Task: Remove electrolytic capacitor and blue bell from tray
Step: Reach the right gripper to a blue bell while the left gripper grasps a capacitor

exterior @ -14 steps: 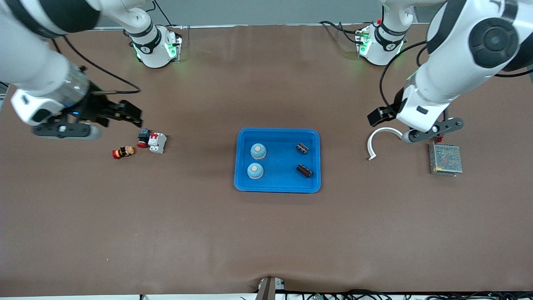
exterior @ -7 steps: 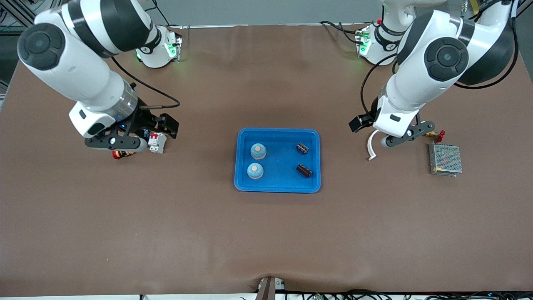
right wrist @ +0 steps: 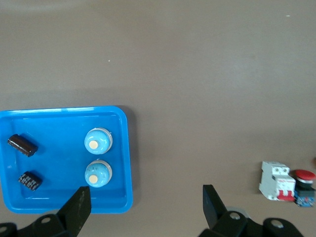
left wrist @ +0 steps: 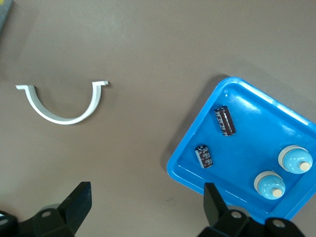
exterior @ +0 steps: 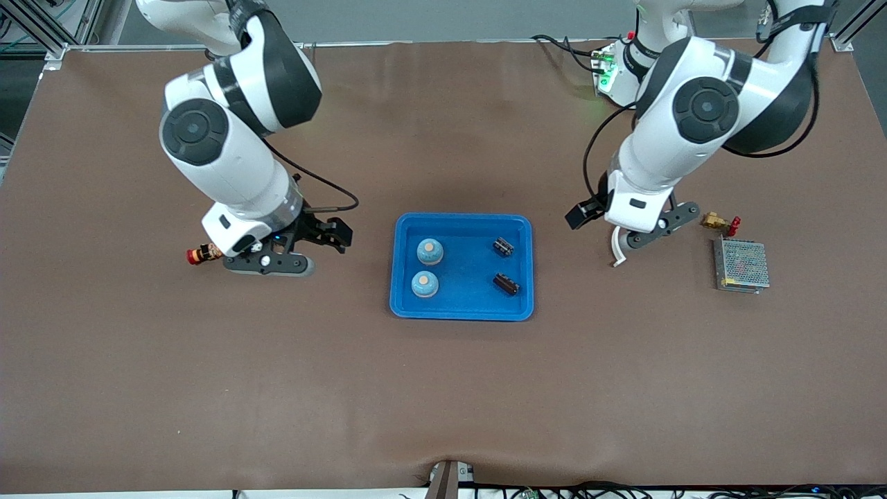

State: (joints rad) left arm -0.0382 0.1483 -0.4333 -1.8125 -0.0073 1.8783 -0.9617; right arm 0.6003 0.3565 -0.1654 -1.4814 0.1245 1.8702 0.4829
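A blue tray [exterior: 464,232] lies mid-table with two blue bells [exterior: 429,251] [exterior: 425,284] on the side toward the right arm's end. Two dark capacitors [exterior: 504,246] [exterior: 506,283] lie on the side toward the left arm's end. My right gripper [exterior: 336,235] hangs open and empty over bare table just off the tray's edge by the bells [right wrist: 98,173]. My left gripper [exterior: 585,218] is open and empty over the table between the tray [left wrist: 182,168] and a white curved clip [left wrist: 61,103], off the capacitors' [left wrist: 224,120] side.
A red-capped part [exterior: 204,254], a white circuit breaker [right wrist: 276,181] and a red push button [right wrist: 303,186] lie toward the right arm's end. Toward the left arm's end are the white clip [exterior: 617,249], a brass fitting [exterior: 719,222] and a mesh-covered metal box [exterior: 741,265].
Both arms have swung in from the table's ends toward the tray. The right gripper left the small parts. The left gripper passed over the white clip. Both stayed open.
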